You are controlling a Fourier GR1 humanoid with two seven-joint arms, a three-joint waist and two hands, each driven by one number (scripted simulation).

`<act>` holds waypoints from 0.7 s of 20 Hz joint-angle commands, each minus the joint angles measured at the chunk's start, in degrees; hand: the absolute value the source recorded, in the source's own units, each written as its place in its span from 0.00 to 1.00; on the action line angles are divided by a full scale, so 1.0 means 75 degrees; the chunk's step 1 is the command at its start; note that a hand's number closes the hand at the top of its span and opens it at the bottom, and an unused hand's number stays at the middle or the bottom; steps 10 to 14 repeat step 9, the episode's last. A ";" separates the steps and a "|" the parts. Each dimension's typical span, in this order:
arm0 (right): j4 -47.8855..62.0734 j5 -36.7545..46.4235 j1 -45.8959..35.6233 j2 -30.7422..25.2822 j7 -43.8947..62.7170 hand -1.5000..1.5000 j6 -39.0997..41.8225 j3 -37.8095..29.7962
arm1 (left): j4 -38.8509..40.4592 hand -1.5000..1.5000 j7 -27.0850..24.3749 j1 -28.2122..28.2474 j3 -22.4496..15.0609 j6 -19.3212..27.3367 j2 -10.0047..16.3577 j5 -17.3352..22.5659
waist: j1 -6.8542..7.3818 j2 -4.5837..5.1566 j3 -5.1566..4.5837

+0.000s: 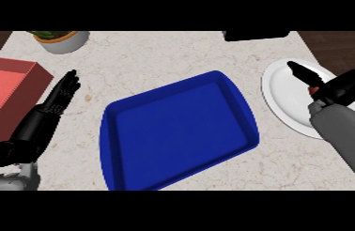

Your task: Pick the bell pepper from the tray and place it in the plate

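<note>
Starting at my left, a red box (17,82) sits on the pale stone desk (152,61), cut off by the view's edge; inside it I see only a flat pinkish-red floor. Beyond it, at the far left corner, stands a grey pot (69,43) holding a green plant (47,35). Just beside the box my left hand (61,95) rests open, fingers (68,82) straight and pointing away from me, touching nothing, its dark forearm running back to the lower left corner.

In the middle lies the blue tray (177,131), turned at an angle; within its raised rim I see only its own bare blue floor. At the desk's far edge beyond it a black object (255,35) shows in part, and I cannot tell what it is.

To the right, apart from the tray, the white plate (284,101) lies by the desk's right edge. My right hand (333,87) is over it, coming in from the lower right on its grey forearm, fingers closed about the bell pepper (313,90), of which only a small red patch shows between them. Whether the pepper touches the plate I cannot tell.
</note>
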 commanded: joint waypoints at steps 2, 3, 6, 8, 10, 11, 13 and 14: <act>-0.1592 0.0321 0.1104 -0.0195 0.0066 0.00 -0.0510 -0.0095 | -0.0119 0.50 0.0175 -0.0047 -0.0079 0.0099 -0.0087 -0.0101 | -0.0075 -0.0004 -0.0017; -0.1919 0.0345 0.1577 -0.0242 0.0047 0.00 -0.0512 -0.0274 | -0.0056 0.50 -0.0200 0.0268 0.0093 0.0044 -0.0008 -0.0068 | -0.0066 -0.0004 -0.0017; -0.2846 0.0472 0.2390 -0.0623 0.0121 0.00 -0.0516 -0.0321 | -0.0098 0.50 -0.0036 0.0137 0.0115 0.0011 0.0046 -0.0074 | -0.0011 0.0051 -0.0021; -0.3506 0.0605 0.2947 -0.0694 0.0116 0.00 -0.0519 -0.0315 | -0.0257 0.50 -0.0049 0.0199 -0.0091 0.0080 -0.0088 -0.0215 | -0.0012 0.0050 -0.0025; -0.3985 0.0675 0.3273 -0.0937 0.0088 0.00 -0.0519 -0.0507 | -0.0218 0.50 -0.0120 0.0085 -0.0004 0.0021 -0.0071 -0.0126 | 0.0031 0.0080 -0.0019; -0.3985 0.0675 0.3273 -0.0937 0.0088 0.00 -0.0519 -0.0507 | -0.0218 0.50 -0.0120 0.0085 -0.0004 0.0021 -0.0071 -0.0126 | 0.0031 0.0080 -0.0019; -0.3985 0.0675 0.3273 -0.0937 0.0088 0.00 -0.0519 -0.0507 | -0.0218 0.50 -0.0120 0.0085 -0.0004 0.0021 -0.0071 -0.0126 | 0.0031 0.0080 -0.0019; -0.3985 0.0675 0.3273 -0.0937 0.0088 0.00 -0.0519 -0.0507 | -0.0218 0.50 -0.0120 0.0085 -0.0004 0.0021 -0.0071 -0.0126 | 0.0031 0.0080 -0.0019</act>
